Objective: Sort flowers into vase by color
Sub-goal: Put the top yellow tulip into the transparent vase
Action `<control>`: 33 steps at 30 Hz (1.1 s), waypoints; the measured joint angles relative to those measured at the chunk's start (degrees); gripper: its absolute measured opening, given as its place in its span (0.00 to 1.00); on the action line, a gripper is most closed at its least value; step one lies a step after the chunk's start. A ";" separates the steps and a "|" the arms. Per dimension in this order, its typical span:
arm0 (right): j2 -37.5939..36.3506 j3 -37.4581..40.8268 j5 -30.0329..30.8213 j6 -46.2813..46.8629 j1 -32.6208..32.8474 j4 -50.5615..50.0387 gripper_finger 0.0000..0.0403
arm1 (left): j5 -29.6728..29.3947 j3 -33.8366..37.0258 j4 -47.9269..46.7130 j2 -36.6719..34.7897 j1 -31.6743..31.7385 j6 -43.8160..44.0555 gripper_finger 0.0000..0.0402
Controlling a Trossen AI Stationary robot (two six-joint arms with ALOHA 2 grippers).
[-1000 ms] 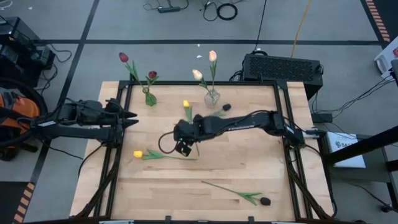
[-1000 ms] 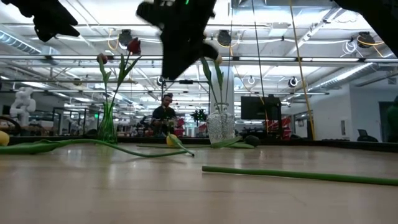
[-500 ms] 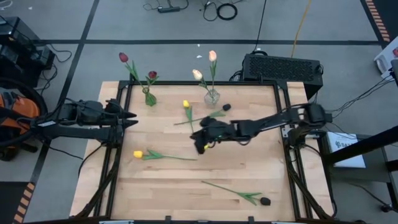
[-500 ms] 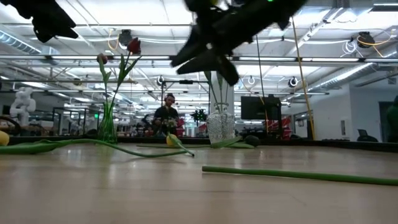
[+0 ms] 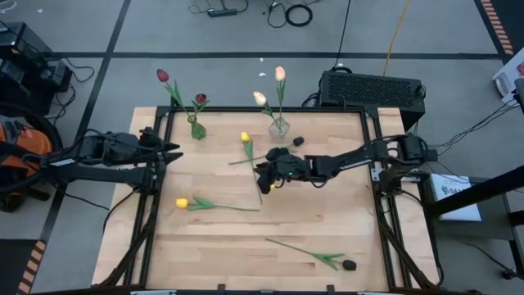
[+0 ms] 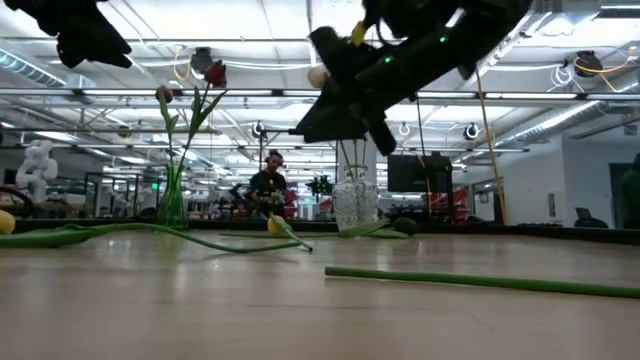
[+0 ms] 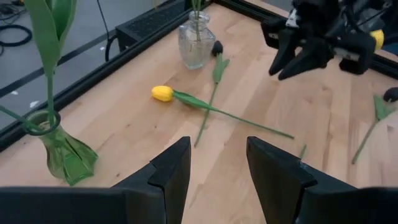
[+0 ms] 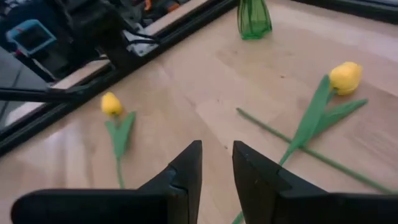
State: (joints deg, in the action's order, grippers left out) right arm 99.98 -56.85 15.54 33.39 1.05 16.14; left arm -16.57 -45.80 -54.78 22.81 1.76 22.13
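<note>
Since a second ago the right gripper (image 5: 264,175) has swung from left of centre back toward mid-frame in the high view, fingers narrowly parted and empty. One yellow tulip (image 5: 245,138) lies just up-left of it, stem running beneath the claw; another yellow tulip (image 5: 182,202) lies lower left, well apart. At the frame's left edge the left gripper (image 5: 173,151) waits, parted, empty.

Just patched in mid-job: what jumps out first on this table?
The right gripper hangs empty, fingers open, over mid-table beside a yellow tulip. At the back edge, a green vase holds two dark red tulips and a clear vase holds two cream ones. The left gripper waits open at the left edge.
</note>
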 joint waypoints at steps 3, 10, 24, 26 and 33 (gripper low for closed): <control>3.09 -2.92 -0.89 0.02 -0.89 -2.40 0.24 | -0.01 0.02 0.14 0.72 -0.01 0.00 0.41; 10.06 -17.78 -1.06 0.91 -3.66 -21.01 0.40 | -0.01 0.02 0.21 1.22 0.00 -0.02 0.41; 27.07 -48.78 -12.21 19.38 -9.48 -55.40 0.45 | -0.17 0.02 -0.45 1.24 0.00 -0.52 0.41; 29.38 -50.87 -12.93 21.09 -9.46 -56.29 0.44 | -0.18 0.02 -0.51 1.22 0.00 -0.52 0.41; 32.93 -53.43 -11.65 25.97 -9.45 -62.31 0.36 | -0.08 0.02 -2.59 1.22 0.00 -0.52 0.41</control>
State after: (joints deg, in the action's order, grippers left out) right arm 132.91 -110.28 3.88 59.36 -8.40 -46.16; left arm -16.65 -45.78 -57.37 24.03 1.76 21.61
